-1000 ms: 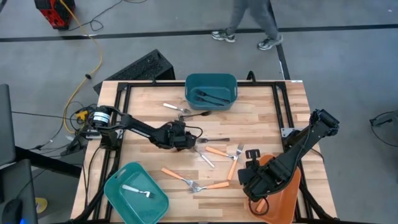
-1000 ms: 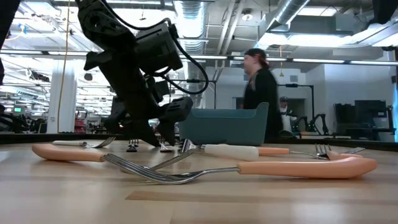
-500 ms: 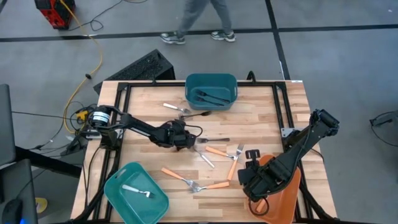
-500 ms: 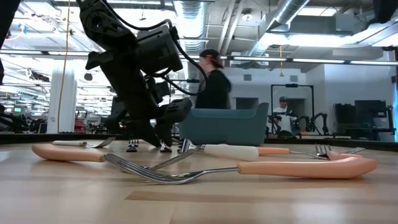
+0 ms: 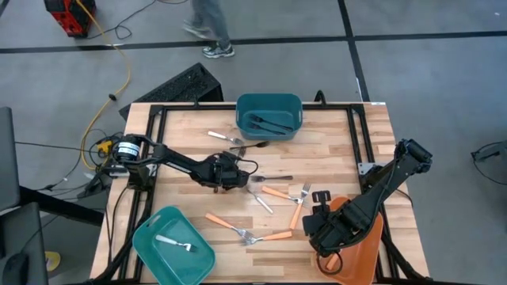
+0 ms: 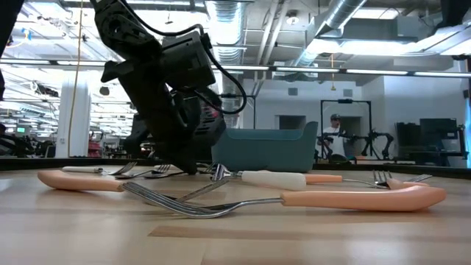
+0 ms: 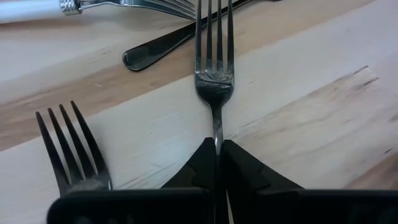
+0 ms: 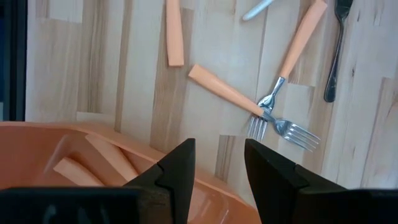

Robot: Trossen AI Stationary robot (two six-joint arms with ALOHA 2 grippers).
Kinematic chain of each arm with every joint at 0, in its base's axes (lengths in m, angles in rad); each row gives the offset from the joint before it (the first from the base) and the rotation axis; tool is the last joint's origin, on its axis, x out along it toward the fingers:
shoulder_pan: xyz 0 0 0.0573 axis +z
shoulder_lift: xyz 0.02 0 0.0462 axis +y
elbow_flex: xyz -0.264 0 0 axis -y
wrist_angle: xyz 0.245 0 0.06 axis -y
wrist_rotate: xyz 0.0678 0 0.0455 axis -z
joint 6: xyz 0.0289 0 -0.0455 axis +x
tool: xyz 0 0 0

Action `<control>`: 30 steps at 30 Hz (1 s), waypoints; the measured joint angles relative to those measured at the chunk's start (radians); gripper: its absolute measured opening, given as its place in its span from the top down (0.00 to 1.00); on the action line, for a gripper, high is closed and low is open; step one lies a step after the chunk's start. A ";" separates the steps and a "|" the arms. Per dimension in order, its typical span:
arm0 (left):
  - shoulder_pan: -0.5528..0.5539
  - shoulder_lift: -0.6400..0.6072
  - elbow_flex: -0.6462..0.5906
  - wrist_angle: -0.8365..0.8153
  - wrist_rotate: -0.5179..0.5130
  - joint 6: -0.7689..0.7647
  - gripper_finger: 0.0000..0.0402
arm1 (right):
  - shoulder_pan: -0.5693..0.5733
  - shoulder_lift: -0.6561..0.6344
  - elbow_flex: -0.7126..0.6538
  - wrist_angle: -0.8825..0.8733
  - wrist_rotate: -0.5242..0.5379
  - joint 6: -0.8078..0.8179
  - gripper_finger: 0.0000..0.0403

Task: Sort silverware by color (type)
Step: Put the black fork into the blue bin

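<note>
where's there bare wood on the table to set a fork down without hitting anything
Bare wood lies right of the dark teal bin, toward the table edge, and left of the left gripper, which is shut on a silver fork. Crowded: the middle, among the orange-handled forks, and around the orange bin under the right gripper.

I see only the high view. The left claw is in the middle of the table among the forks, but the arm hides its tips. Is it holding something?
Observer: Yes. In the left wrist view the left claw is shut on the thin stem of a silver fork that lies on the wood.
Operator: Is another piece close enough to be caught with it?
Observer: A dark fork lies beside it, apart from the fingers, with its tines pointing the same way.
Operator: And the right claw, does it carry anything?
Observer: No. The right wrist view shows the right claw open and empty over the rim of the orange bin, and orange handles lie inside.
</note>
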State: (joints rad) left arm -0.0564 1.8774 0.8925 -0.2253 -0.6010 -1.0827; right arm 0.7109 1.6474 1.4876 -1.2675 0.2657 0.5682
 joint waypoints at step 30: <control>-0.144 -0.417 -0.018 0.426 -0.154 0.616 1.00 | 0.001 -0.309 -0.324 0.626 0.634 -0.285 0.59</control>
State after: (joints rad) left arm -0.2005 1.4600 0.8748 0.2005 -0.7550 -0.4669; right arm 0.7119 1.3384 1.1637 -0.6412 0.8994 0.2836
